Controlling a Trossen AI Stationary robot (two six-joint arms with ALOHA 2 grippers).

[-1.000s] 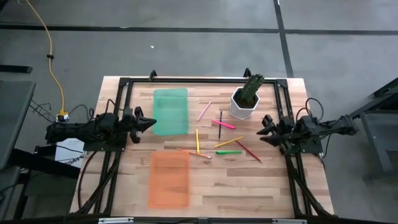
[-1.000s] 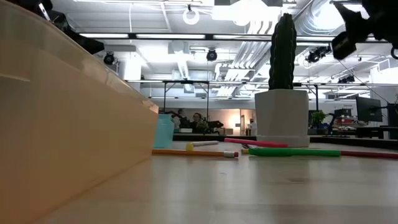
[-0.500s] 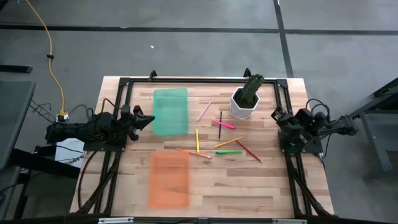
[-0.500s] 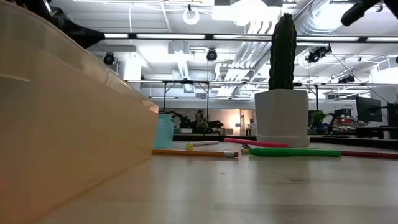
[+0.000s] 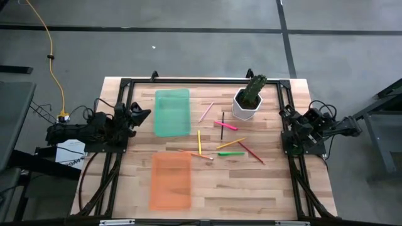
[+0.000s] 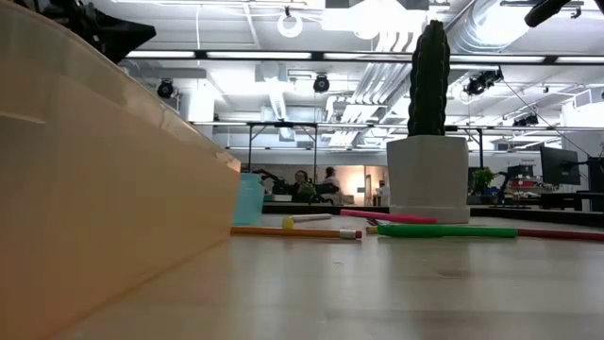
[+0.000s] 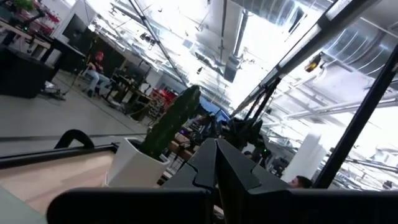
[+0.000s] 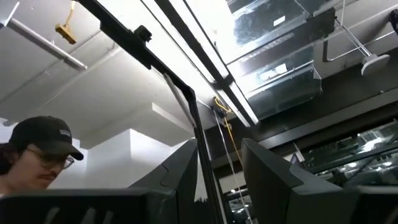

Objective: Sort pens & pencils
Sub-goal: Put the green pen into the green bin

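Pens and pencils lie scattered flat on the wooden table's middle: a magenta pen [image 5: 225, 125], a green pen [image 5: 231, 153], a pale pink pen [image 5: 206, 112], a yellow stick [image 5: 199, 142], a yellow-orange pencil [image 5: 230, 144], an orange pencil [image 5: 195, 153], a red pencil [image 5: 251, 152] and a dark pencil [image 5: 222, 124]. My left gripper [image 5: 147, 113] [image 7: 216, 167] is shut with nothing in it. It sits at the table's left edge beside the green tray, tipped upward. At the right edge my right gripper [image 5: 284, 113] [image 8: 217, 186] stands open and points steeply up, away from the sticks.
A green tray [image 5: 171, 112] lies at the far left and an orange tray [image 5: 171, 181] at the near left. A white pot with a cactus [image 5: 248, 100] stands at the far right, close to the sticks. A black frame [image 5: 201, 82] runs round the table. A person shows in the right wrist view [image 8: 34, 155].
Both grippers have tipped upward. My right gripper has drawn back toward the table's right edge and risen, now pointing steeply up. My left gripper has risen a little and shifted toward the far edge. No stick has moved.
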